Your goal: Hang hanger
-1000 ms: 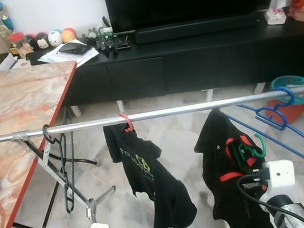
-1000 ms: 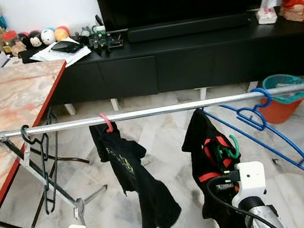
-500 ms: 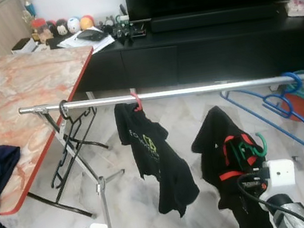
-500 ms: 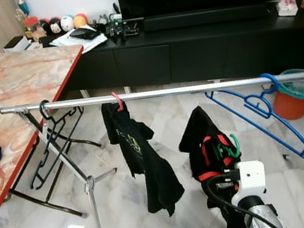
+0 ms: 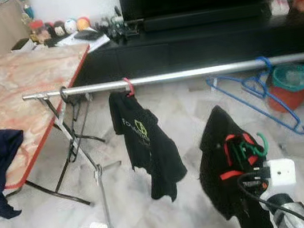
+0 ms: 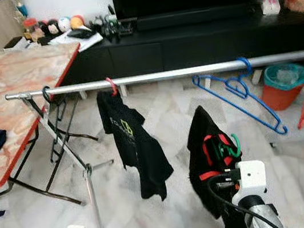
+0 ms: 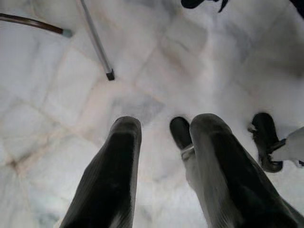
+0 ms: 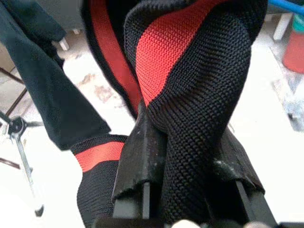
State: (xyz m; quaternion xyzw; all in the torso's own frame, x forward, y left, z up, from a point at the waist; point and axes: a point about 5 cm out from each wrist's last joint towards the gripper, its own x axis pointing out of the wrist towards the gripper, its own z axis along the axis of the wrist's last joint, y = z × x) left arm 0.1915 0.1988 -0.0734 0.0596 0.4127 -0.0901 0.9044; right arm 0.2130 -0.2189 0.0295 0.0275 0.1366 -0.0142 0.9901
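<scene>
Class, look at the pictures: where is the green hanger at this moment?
In the left eye view, the green hanger is low on the right, not on the rail; it sits in the black and red garment held by the right gripper.

Black-and-red garment (image 5: 228, 159) on a green hanger (image 5: 252, 148), blue hanger (image 5: 253, 95) on a silver rail (image 5: 192, 73)

A silver rail (image 5: 192, 73) runs across the room on thin metal legs over the pale tiled floor (image 5: 48, 223). On it hang a black hanger (image 5: 68, 104), a black T-shirt (image 5: 146, 149) on a pink hook, and a blue hanger (image 5: 253, 92). An orange bucket (image 5: 286, 87) stands on the floor.
</scene>
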